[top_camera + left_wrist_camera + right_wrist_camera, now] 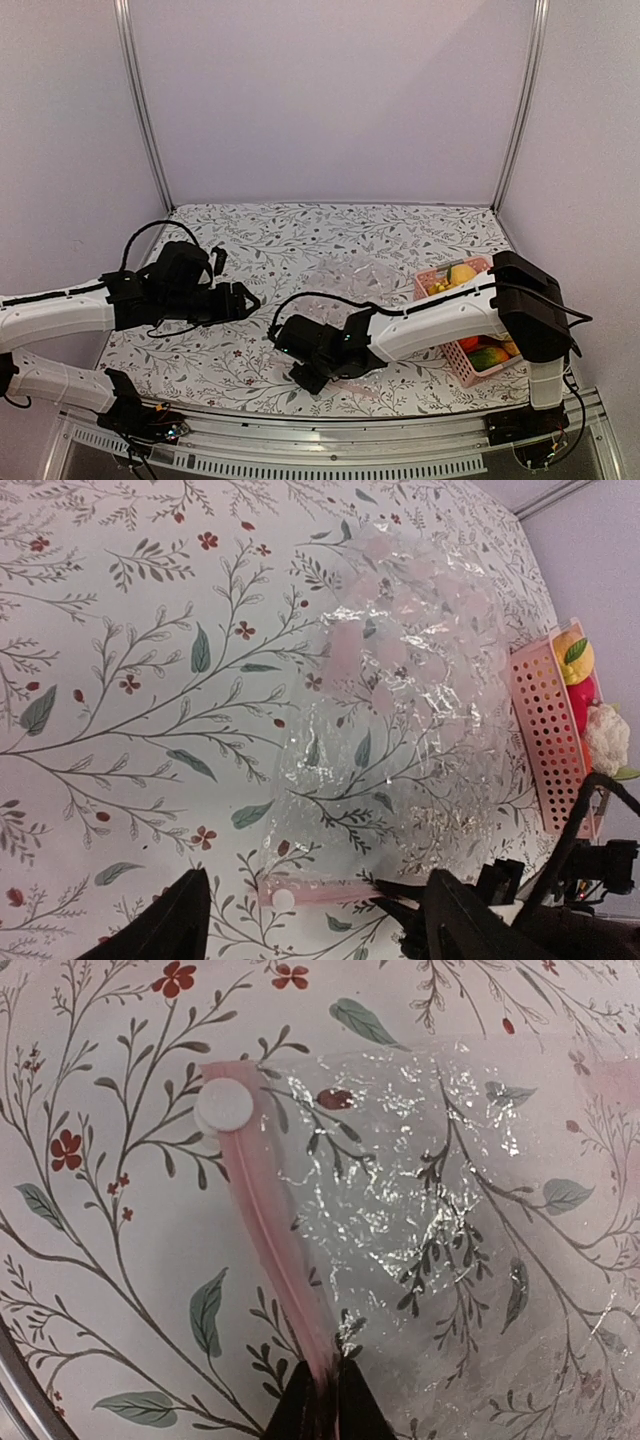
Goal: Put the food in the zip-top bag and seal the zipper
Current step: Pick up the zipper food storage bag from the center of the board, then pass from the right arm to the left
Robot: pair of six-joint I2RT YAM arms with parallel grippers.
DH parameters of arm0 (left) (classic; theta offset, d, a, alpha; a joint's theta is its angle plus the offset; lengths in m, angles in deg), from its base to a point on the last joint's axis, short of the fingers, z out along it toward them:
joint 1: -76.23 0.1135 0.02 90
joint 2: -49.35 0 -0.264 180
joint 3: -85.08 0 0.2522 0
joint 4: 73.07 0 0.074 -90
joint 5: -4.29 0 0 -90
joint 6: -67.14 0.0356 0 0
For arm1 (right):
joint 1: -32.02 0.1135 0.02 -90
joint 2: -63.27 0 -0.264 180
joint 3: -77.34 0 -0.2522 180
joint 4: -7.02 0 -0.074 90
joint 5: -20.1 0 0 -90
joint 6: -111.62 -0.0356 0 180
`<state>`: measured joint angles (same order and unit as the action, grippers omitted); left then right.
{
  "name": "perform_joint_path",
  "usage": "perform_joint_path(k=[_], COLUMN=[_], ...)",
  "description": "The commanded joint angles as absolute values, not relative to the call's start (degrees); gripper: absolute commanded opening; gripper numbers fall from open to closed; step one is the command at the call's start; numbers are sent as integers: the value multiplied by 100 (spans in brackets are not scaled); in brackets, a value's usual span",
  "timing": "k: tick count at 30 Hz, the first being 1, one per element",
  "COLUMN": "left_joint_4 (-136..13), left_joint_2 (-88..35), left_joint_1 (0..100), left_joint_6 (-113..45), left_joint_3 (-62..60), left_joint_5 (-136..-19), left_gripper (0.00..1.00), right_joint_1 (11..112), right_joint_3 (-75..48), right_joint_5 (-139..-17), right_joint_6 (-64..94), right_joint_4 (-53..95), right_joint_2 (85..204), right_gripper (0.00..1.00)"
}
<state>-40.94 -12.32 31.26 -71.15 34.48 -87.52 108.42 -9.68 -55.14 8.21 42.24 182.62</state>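
The clear zip-top bag (352, 285) lies flat and empty on the floral table; it also shows in the left wrist view (400, 710). Its pink zipper strip (262, 1210) has a white slider tab (224, 1106) at one end. My right gripper (325, 1405) is shut on the zipper strip, away from the slider; it also shows in the top view (302, 377) and the left wrist view (405, 905). My left gripper (320, 930) is open and empty, left of the bag (235, 282). The food sits in the basket: a yellow fruit (573, 658), a red one (583, 695) and the cauliflower (605, 735).
A pink slotted basket (458, 360) stands at the table's right edge, behind my right arm. White walls with metal posts close in the table on three sides. A metal rail runs along the front edge (330, 440).
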Motion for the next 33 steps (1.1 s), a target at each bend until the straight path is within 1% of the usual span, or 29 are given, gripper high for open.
perform_joint_path(k=[1, 7, 9, 13, 15, 19, 22, 25, 28, 33], left_joint_4=[-4329, -4482, -4589, -4716, -4659, -4134, -3669, -3438, -3474, -3741], left_joint_2=[-1311, -1369, -1313, -948, -690, -389, -492, -615, -638, -651], left_joint_1=[3211, 3211, 3203, 3202, 3206, 3211, 3204, 3202, 3195, 3165], left_joint_6=[-7174, -7135, -7025, -6636, -6367, -5627, -4956, -4304, -3862, -3692], left_joint_3=[3571, 3613, 3622, 3593, 3505, 2953, 2370, 1926, 1778, 1704], left_joint_5=[-8695, -8615, -8375, -8246, -8342, -8729, -8621, -8283, -7775, -6963], left_gripper=[73, 73, 75, 77, 80, 83, 84, 85, 85, 92], right_joint_1=[10855, 10857, 10852, 10796, 10684, 10263, 10012, 9778, 9508, 9347], right_joint_3=[-1047, -1420, -1522, -1658, -1738, -1883, -1864, -1775, -1724, -1506], right_joint_5=[-5403, -5398, -5408, -5555, -5761, -6561, -7132, -7756, -8510, -9315], right_joint_6=[591, 322, 291, 281, 256, 168, 205, 260, 235, 205], right_joint_4=[4076, 3523, 3399, 3398, 3424, 3594, 3932, 4223, 4363, 4676], right_joint_2=[18298, 17835, 17525, 17004, 16725, 16261, 15909, 15574, 15244, 14753], right_gripper=[1, 0, 0, 0, 0, 0, 0, 0, 0, 0])
